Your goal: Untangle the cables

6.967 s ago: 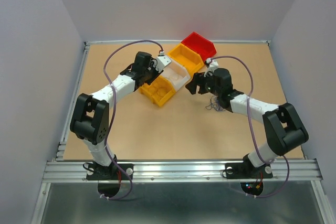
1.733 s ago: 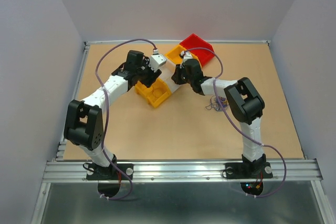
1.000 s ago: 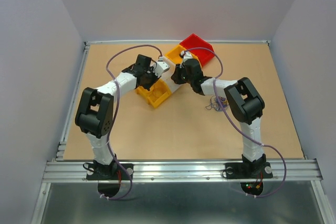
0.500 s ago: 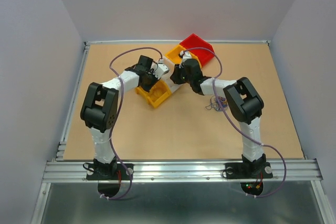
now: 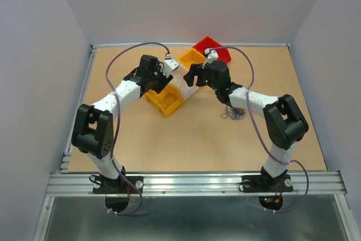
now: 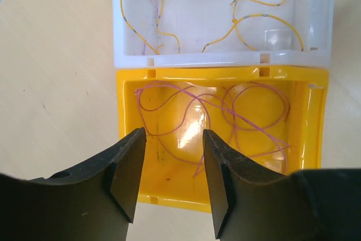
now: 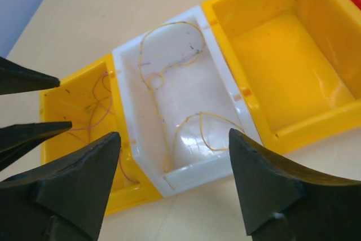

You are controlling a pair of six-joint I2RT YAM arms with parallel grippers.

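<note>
Overhead, four bins sit in a slanted row on the table [image 5: 186, 139]: a near yellow bin [image 5: 166, 101], a white bin [image 5: 181, 87], a second yellow bin [image 5: 192, 58] and a red bin [image 5: 213, 48], each touching the next. A small wad of cables [image 5: 233, 112] lies on the table just beside the right forearm, well apart from the bins. Only the top view shows this wad.

The left wrist view looks straight down into two bins. Purple wires [image 6: 256, 128] loop loosely over the floor of the near yellow bin. Yellow wires [image 6: 265, 15] curl in the white bin behind it. The left pincer [image 6: 172, 139] hangs over the near yellow bin with its jaws parted and nothing between them.

The right wrist view takes in more of the row. It shows the same yellow wires in the white bin, and the purple wires only partly, along the near yellow bin's wall. It also shows the glossy bare floor of the second yellow bin and a corner of the red bin. The right pincer [image 7: 175, 136] is spread wide above the white bin and holds nothing. At the left edge of this view the left pincer's dark fingers [image 7: 34, 131] point in over the near yellow bin.
</note>
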